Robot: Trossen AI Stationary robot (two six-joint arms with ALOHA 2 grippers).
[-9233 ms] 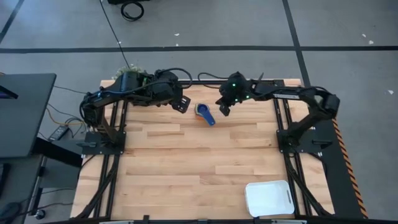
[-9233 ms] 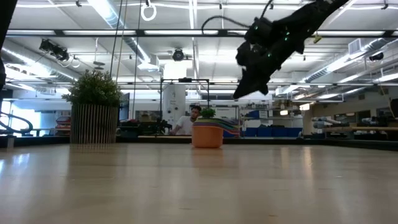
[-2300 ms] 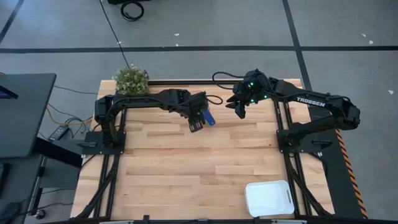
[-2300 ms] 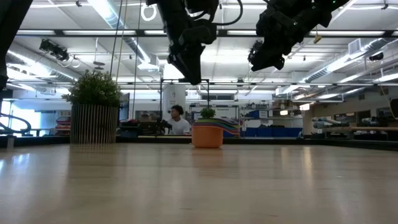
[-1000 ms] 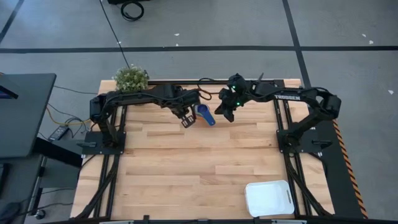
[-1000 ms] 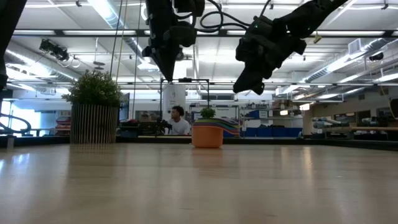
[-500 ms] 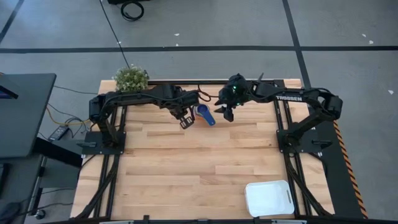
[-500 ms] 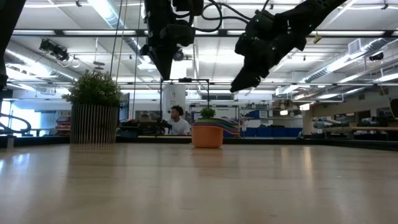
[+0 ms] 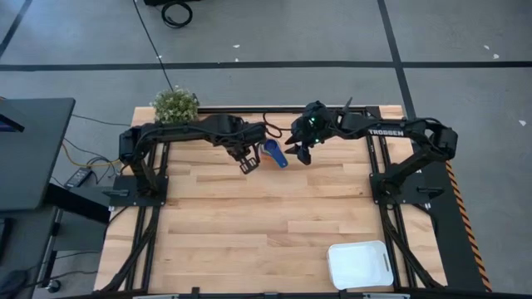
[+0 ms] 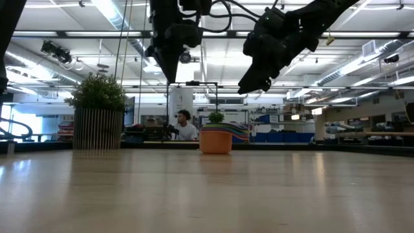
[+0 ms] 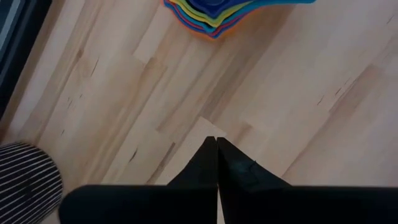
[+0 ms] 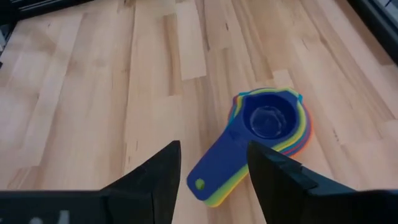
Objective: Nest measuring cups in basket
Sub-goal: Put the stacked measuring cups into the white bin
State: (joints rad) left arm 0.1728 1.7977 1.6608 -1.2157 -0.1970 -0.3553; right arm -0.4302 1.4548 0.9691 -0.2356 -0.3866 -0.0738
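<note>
Right gripper hangs with its fingers apart, holding nothing, just beside the nested stack of measuring cups at the far side of the table. Left gripper, fingers pressed together, hovers on the stack's other side. White basket lies well apart, at the near right corner.

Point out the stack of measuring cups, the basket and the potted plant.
measuring cups [image 12: 268, 119], right wrist view, top dark blue bowl.
basket [image 9: 359, 264], high view, its white floor.
potted plant [image 9: 175, 105], high view, its foliage.

Left hand pinched closed; right hand spread apart, both raised.
</note>
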